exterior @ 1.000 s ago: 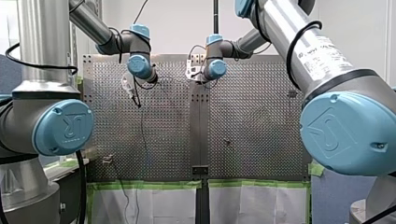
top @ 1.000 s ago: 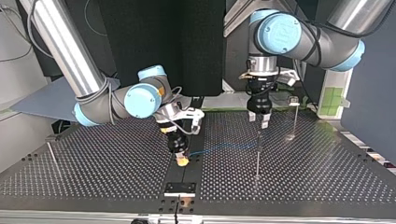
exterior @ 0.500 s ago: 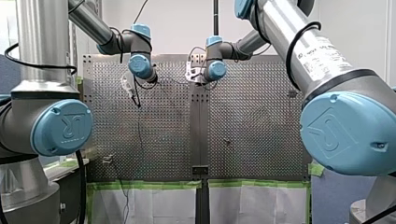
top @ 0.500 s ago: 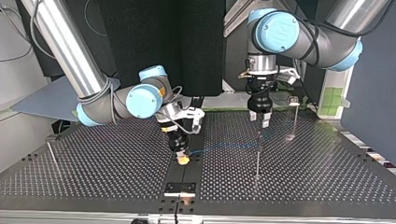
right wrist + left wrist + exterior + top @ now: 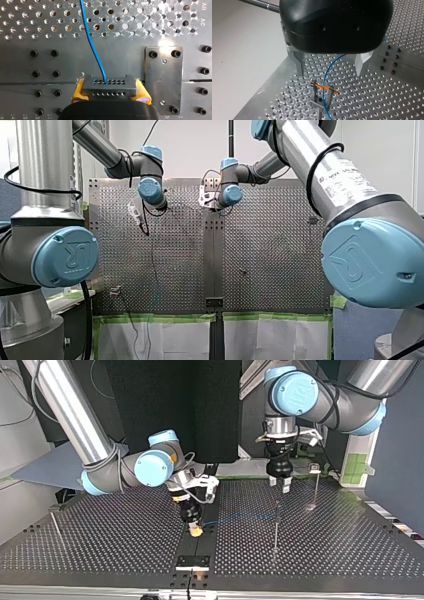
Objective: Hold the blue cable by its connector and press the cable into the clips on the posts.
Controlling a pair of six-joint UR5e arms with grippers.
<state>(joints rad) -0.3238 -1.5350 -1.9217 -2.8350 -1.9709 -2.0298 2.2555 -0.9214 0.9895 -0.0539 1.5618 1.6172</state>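
Yellow-padded right gripper clamps black multi-hole connector of thin blue cable, open left gripper above metal clip post, likely press-in next

The front view looks from behind the arms over the bench, from afar. The top view faces back across it, from above. The wrist views look closely along my left tool and my right tool, and both show the blue cable.
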